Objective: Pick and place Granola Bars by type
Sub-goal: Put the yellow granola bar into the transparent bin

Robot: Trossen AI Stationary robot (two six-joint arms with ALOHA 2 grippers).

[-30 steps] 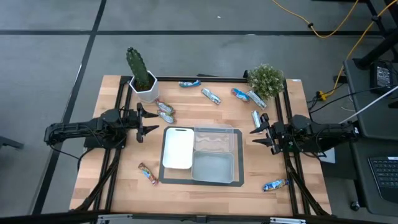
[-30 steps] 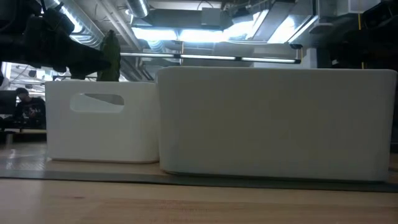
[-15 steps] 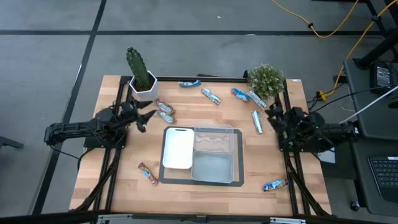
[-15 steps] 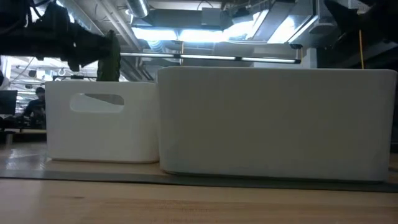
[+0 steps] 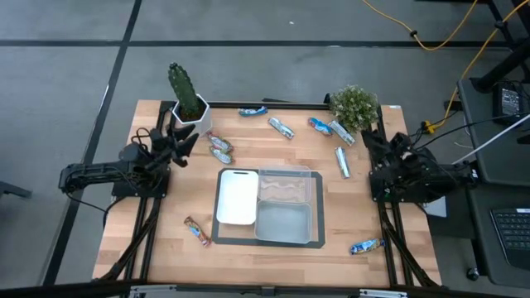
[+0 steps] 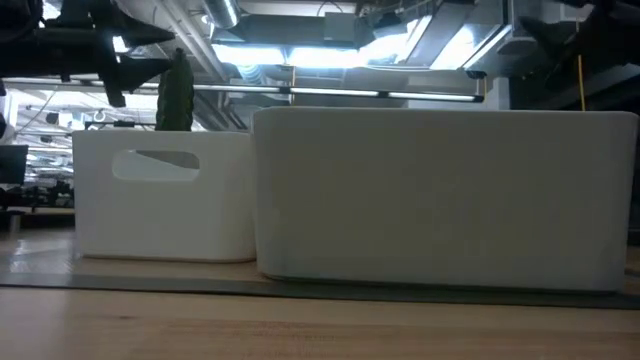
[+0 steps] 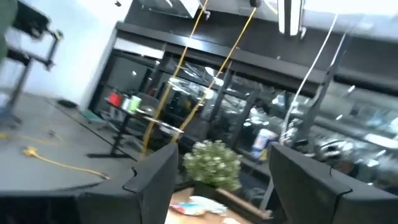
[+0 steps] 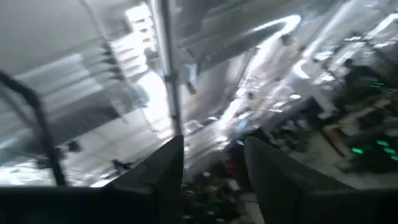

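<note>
Several foil-wrapped granola bars lie flat on the wooden table. Along the far side are a blue one (image 5: 252, 111), a silver-blue one (image 5: 281, 127), two by the bushy plant (image 5: 330, 128) and one (image 5: 342, 161) right of the tray. A pair (image 5: 220, 148) lies near the cactus pot. A brown bar (image 5: 197, 231) and a blue bar (image 5: 367, 246) lie near the front. My left gripper (image 5: 179, 141) is open, lifted off the table beside the cactus pot, and holds nothing (image 7: 217, 186). My right gripper (image 5: 370, 146) is open near the bushy plant, tipped upward (image 8: 214, 180).
The divided tray (image 5: 268, 205) sits on a grey mat at the table's middle, with a white part (image 5: 237, 197) on its left. A cactus in a white pot (image 5: 189, 103) and a bushy plant (image 5: 354, 106) stand at the far corners. In the low view the white tray walls (image 6: 440, 195) fill the picture.
My left gripper has swung from the tray's left side toward the far edge, up beside the cactus pot. My right gripper has turned from pointing at the tray toward the far edge and tipped upward. No bar has moved.
</note>
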